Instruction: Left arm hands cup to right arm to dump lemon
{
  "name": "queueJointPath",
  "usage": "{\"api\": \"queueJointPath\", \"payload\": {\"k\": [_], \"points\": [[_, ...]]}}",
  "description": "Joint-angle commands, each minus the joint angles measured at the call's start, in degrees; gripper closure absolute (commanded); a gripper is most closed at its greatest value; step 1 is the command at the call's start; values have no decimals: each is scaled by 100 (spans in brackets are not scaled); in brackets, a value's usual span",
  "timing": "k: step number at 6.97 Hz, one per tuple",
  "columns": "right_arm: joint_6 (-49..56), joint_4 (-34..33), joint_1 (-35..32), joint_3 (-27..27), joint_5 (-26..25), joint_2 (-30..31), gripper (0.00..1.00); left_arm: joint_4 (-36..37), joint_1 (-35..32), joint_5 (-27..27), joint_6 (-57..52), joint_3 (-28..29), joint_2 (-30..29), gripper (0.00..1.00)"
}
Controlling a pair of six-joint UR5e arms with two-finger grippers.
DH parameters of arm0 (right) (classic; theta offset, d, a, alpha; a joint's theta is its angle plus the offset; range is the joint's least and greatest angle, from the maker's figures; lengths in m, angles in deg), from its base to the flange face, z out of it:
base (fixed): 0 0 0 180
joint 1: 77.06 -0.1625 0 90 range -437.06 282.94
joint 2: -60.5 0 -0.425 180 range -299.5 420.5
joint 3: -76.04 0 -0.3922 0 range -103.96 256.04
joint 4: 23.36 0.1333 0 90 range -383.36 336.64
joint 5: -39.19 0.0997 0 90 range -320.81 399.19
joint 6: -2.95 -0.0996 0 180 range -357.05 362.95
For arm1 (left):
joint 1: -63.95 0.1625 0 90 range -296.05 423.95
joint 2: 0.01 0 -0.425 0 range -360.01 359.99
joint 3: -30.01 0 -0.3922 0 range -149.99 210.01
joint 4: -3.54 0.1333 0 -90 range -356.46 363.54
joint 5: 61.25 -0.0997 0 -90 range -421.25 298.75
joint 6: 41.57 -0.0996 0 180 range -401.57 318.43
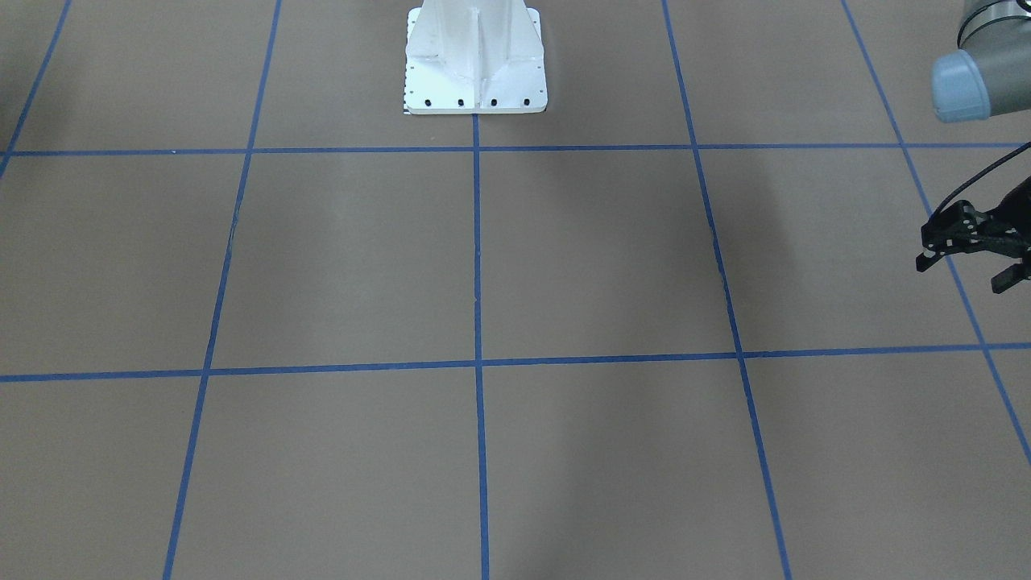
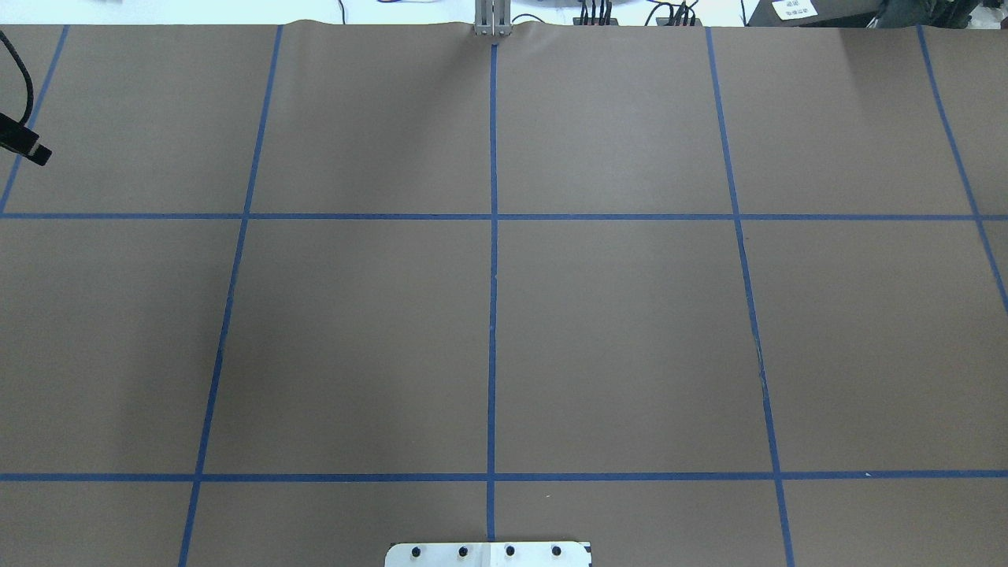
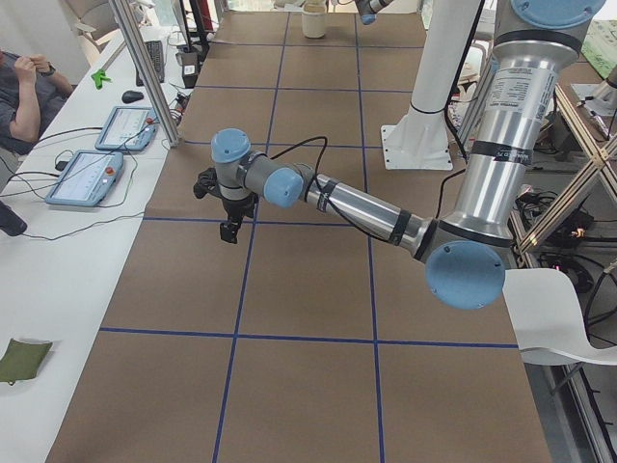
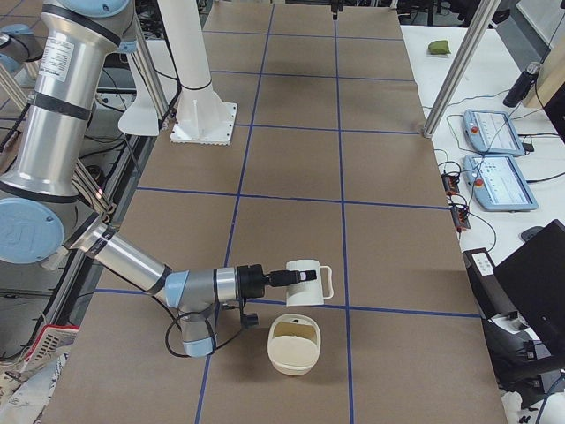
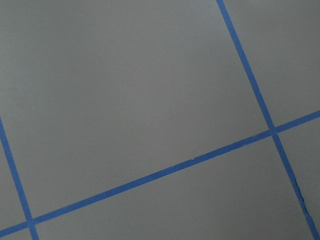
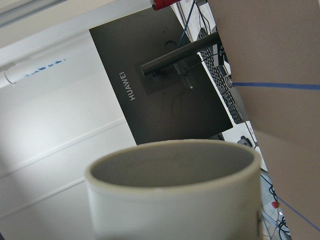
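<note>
The white cup (image 4: 305, 283) hangs in the air at the tip of my right arm, the near arm in the exterior right view. It is tipped on its side with the handle (image 4: 328, 284) away from the arm. The right wrist view shows its rim and greyish inside (image 6: 175, 170) close up, with no fingers and no lemon visible. The right gripper is shut on it. A cream bowl (image 4: 294, 344) sits on the table just below the cup, and I cannot make out the lemon in it. My left gripper (image 1: 962, 272) is open and empty, above the table's far left side.
The brown table has blue tape grid lines (image 2: 493, 236). The white robot pedestal (image 1: 475, 60) stands at the table's edge. Teach pendants (image 4: 494, 155) and a monitor lie on the side benches. A person (image 3: 24, 92) sits beside the bench.
</note>
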Motion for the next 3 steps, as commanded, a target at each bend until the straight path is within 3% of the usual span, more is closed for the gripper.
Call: {"api": "queueJointPath", "payload": {"k": [1, 3], "points": [[-1105, 0, -313, -82, -13, 7, 61, 0, 0, -1, 0, 0, -7, 0], [-2089, 0, -463, -135, -110, 25, 60, 0, 0, -1, 0, 0, -24, 0]]}}
